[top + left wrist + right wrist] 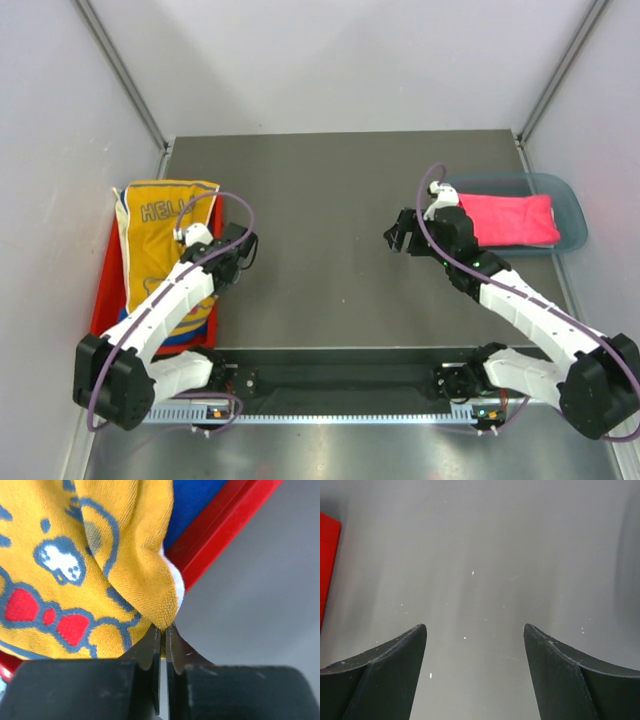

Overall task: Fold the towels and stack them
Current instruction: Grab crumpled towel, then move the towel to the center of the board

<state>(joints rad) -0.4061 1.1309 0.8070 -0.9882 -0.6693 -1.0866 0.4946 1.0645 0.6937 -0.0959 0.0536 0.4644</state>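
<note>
The yellow towel point(160, 240), printed with "HELLO" and cartoon outlines, lies spread over the red tray point(103, 290) at the left edge of the worktop point(330, 290). Its right side drapes over the tray's rim. In the left wrist view a blue towel point(197, 505) shows under it inside the tray. The left gripper point(163, 630) sits just off the tray's right side. Its fingers are drawn together to a thin slit, pinching the very tip of the yellow towel's lower corner, which hangs past the red rim above grey worktop. The right gripper point(393, 238) hovers over the bare middle-right of the worktop, pointing toward the left. Its fingers are spread wide with nothing between them, and only grey surface shows below. Behind it, at the right edge, a pink towel point(510, 218) lies folded flat in the teal bin point(570, 200), well apart from the tray.
</note>
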